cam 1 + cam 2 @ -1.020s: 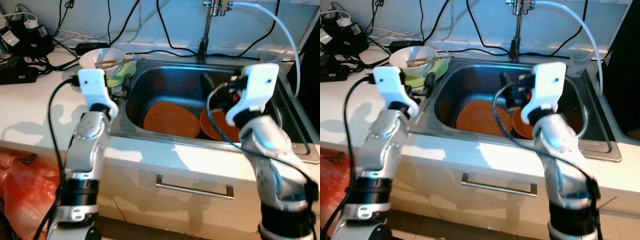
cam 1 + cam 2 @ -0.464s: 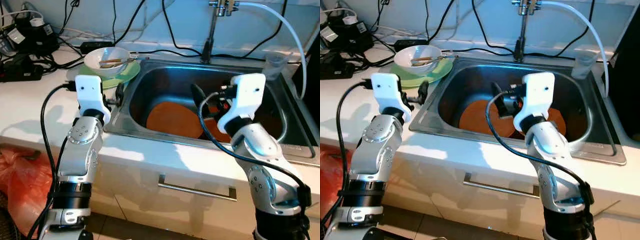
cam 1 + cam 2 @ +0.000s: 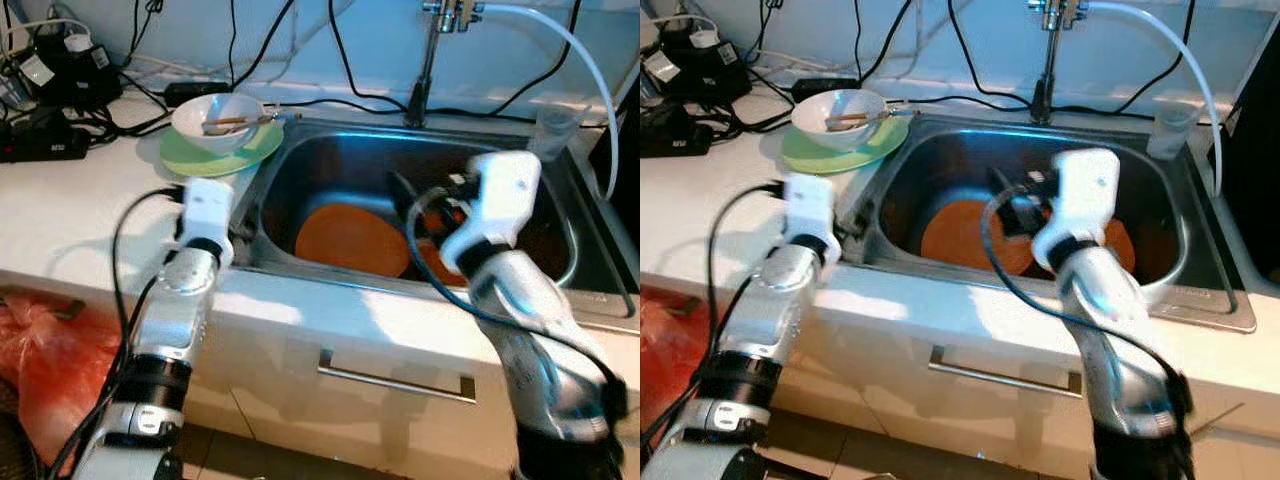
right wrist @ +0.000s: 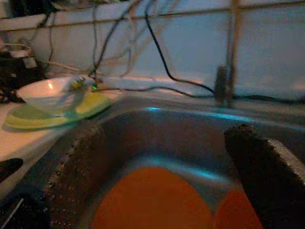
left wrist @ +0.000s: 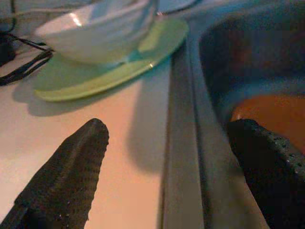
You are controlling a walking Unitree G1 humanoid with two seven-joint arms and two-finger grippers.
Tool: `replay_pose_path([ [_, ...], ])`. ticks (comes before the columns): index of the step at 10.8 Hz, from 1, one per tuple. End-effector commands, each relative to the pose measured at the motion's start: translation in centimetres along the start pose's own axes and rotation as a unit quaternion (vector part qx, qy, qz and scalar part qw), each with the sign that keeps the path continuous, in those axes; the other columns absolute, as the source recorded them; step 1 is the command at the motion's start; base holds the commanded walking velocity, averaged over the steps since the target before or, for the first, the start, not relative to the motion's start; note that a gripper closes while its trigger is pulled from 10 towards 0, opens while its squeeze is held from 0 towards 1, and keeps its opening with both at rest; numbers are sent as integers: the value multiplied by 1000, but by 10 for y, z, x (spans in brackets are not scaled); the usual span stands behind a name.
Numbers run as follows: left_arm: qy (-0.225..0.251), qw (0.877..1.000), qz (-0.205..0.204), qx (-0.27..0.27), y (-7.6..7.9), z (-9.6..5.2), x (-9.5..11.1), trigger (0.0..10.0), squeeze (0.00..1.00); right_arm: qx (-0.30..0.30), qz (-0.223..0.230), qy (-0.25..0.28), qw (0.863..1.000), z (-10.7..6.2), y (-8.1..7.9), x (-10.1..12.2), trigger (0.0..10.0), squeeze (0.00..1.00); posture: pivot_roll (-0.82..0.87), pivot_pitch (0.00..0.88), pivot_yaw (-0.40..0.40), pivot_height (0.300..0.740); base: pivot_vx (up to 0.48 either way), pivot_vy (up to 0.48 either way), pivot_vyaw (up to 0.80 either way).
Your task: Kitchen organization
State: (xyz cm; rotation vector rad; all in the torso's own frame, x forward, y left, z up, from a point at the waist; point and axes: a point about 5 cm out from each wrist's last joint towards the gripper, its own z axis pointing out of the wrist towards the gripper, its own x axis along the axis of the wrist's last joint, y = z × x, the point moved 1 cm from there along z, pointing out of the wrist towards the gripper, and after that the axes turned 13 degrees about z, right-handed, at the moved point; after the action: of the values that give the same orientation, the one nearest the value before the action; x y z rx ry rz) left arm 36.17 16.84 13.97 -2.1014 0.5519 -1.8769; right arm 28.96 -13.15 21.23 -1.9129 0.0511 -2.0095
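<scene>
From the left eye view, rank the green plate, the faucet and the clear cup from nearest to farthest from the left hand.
1. The green plate, on the counter just beyond the left hand, at the sink's left rim.
2. The faucet, behind the sink's middle.
3. The clear cup, at the sink's far right corner.

Black cables [image 3: 60, 95], orange bag [image 3: 45, 370]
</scene>
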Motion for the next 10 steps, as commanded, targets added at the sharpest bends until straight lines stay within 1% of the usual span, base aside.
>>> replay_pose_path([
  [1, 2, 1000, 18, -7, -2, 4, 2, 10000, 0, -9, 1, 7, 1000, -4, 2, 5, 10000, 0, -81, 0, 83, 740, 0, 0, 0],
  [2, -3, 999, 30, -11, -4, 6, 0, 10000, 0, -27, 0, 2, 1000, -14, 6, 3, 10000, 0, -106, 0, 99, 740, 0, 0, 0],
  [3, -3, 999, 38, -6, -10, 11, 1, 10000, 0, -41, 1, -3, 999, -23, 10, 0, 10000, 0, -121, 0, 112, 740, 0, 0, 0],
  [4, 6, 999, 30, 11, -18, 14, 6, 10000, 0, -49, 1, -6, 999, -26, 11, -2, 10000, 0, -129, 0, 122, 740, 0, 0, 0],
  [5, 28, 999, 11, 29, -27, 18, 17, 10000, 0, -62, 2, -7, 998, -30, 13, -3, 10000, 0, -137, 0, 131, 740, 0, 0, 0],
  [6, 43, 999, -24, 21, -27, 20, 23, 10000, 0, -66, 1, -7, 998, -31, 14, -3, 10000, 0, -141, 0, 135, 740, 0, 0, 0],
  [7, 63, 997, -48, 8, -22, 23, 29, 10000, 0, -68, 0, -7, 998, -31, 14, -3, 10000, 0, -145, 0, 134, 740, 0, 0, 0],
  [8, 65, 997, -47, 7, -21, 23, 30, 10000, 0, -68, -1, -7, 998, -31, 14, -3, 10000, 0, -146, 0, 133, 740, 0, 0, 0],
  [9, 41, 999, -18, 16, -24, 24, 20, 10000, 0, -67, -2, -7, 998, -31, 13, -2, 10000, 0, -150, 0, 131, 740, 0, 0, 0],
  [10, 26, 1000, -6, 17, -27, 23, 11, 10000, 0, -66, -4, -7, 998, -31, 13, -1, 10000, 0, -154, 0, 128, 740, 0, 0, 0],
])
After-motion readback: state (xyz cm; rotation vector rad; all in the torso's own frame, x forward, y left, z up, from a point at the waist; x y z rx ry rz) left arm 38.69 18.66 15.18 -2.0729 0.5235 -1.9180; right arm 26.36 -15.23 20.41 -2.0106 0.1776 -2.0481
